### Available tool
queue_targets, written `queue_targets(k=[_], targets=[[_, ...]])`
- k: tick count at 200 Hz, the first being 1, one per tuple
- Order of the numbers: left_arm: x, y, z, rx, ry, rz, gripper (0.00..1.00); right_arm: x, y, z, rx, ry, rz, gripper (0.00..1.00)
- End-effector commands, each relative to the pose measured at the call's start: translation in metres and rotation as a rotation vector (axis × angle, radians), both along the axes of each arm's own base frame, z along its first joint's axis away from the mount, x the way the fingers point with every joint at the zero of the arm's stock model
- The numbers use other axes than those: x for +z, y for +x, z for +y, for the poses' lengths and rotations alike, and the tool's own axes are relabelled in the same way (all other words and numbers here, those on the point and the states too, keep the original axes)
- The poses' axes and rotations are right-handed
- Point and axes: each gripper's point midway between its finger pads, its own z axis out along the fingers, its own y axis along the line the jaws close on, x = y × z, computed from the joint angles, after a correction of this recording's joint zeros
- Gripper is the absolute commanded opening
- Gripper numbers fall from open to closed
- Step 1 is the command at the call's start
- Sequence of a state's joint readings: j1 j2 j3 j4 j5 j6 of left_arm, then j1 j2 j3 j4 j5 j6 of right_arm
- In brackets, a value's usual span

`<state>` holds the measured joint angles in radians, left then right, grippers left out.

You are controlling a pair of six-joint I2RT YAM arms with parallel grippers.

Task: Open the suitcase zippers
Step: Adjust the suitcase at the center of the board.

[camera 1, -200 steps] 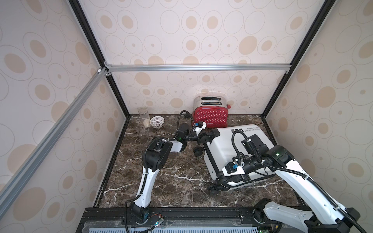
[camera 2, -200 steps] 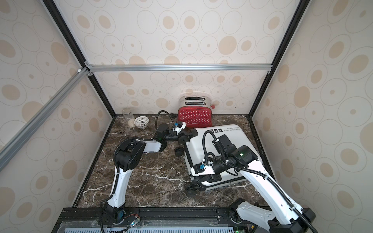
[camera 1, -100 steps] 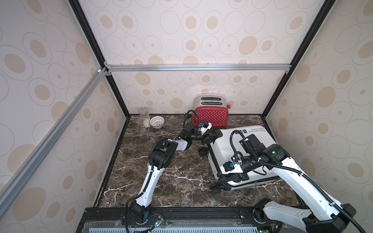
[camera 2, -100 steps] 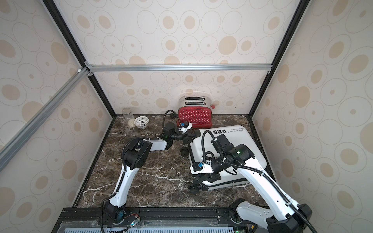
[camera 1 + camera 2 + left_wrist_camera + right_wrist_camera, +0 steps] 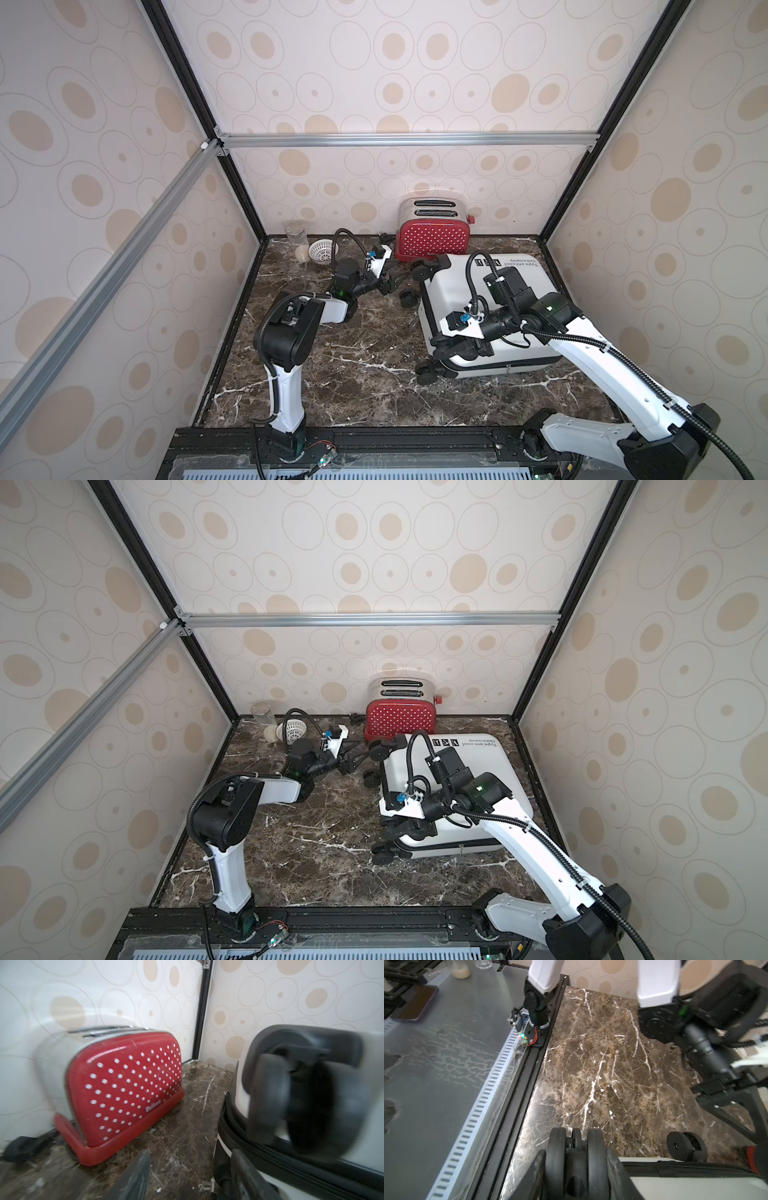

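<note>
- The small white glossy hard-shell suitcase lies flat on the brown marbled tabletop. It sits right of centre, just in front of the red polka-dot toaster, with its wheels toward your left arm.
- Your right gripper pinches a black double spinner wheel at the near corner. Hold that clamp firm so the case cannot slide when a zipper is pulled.
- Your left gripper hangs spread and empty just beside the far wheels. Bring it to the black zipper band, find a pull, close on it squarely, and draw along the seam rather than away from it.
- No metal pull shows clearly in either wrist view. The left wrist view is blurred, and the right arm covers much of the lid in both top views.
</note>
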<state>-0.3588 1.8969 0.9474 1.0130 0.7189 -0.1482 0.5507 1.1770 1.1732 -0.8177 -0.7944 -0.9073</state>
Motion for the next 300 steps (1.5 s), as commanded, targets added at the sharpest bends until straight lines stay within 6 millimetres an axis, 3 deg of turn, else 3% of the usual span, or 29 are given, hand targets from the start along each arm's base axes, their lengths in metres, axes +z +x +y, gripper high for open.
queue_targets(k=[1,32,53,91,129,167,185,193,201,208,233,254,274,300], targets=[[0.022,-0.013,0.018,0.081,-0.013,-0.061,0.67,0.069,0.011,0.032,0.061,0.297,-0.079,0.00],[0.043,-0.061,0.033,0.070,-0.052,-0.081,0.67,0.079,0.022,0.041,0.062,0.335,-0.085,0.00],[0.051,-0.097,0.025,-0.001,-0.087,-0.019,0.62,0.083,0.033,0.046,0.043,0.348,-0.098,0.00],[0.041,-0.161,0.008,-0.021,0.000,-0.036,0.63,0.084,0.049,0.059,0.017,0.378,-0.052,0.00],[0.025,-0.174,0.043,0.131,0.062,-0.032,0.65,0.051,0.047,0.091,0.055,0.284,-0.038,0.00],[0.024,-0.184,0.073,0.246,0.106,-0.042,0.67,0.025,0.063,0.118,0.093,0.250,-0.016,0.00],[0.023,-0.187,0.081,0.271,0.145,-0.064,0.67,0.030,0.067,0.120,0.084,0.247,-0.019,0.26],[0.023,-0.186,0.082,0.281,0.157,-0.076,0.67,0.035,0.065,0.117,0.079,0.248,-0.032,0.37],[0.022,-0.184,0.082,0.286,0.177,-0.094,0.68,0.040,0.063,0.112,0.062,0.254,-0.050,0.57],[0.021,-0.182,0.081,0.286,0.199,-0.106,0.68,0.046,0.060,0.107,0.038,0.265,-0.065,0.64],[0.022,-0.174,0.066,0.216,0.319,-0.178,0.69,0.064,0.044,0.080,-0.050,0.294,-0.128,0.62],[0.030,-0.166,0.054,0.159,0.416,-0.225,0.71,0.061,0.027,0.051,-0.146,0.278,-0.140,0.58],[0.046,-0.171,0.037,0.049,0.434,-0.298,0.72,0.031,0.014,0.022,-0.259,0.234,-0.105,0.57],[0.040,-0.192,0.023,-0.122,0.478,-0.304,0.73,-0.019,-0.002,-0.015,-0.408,0.148,-0.024,0.53]])
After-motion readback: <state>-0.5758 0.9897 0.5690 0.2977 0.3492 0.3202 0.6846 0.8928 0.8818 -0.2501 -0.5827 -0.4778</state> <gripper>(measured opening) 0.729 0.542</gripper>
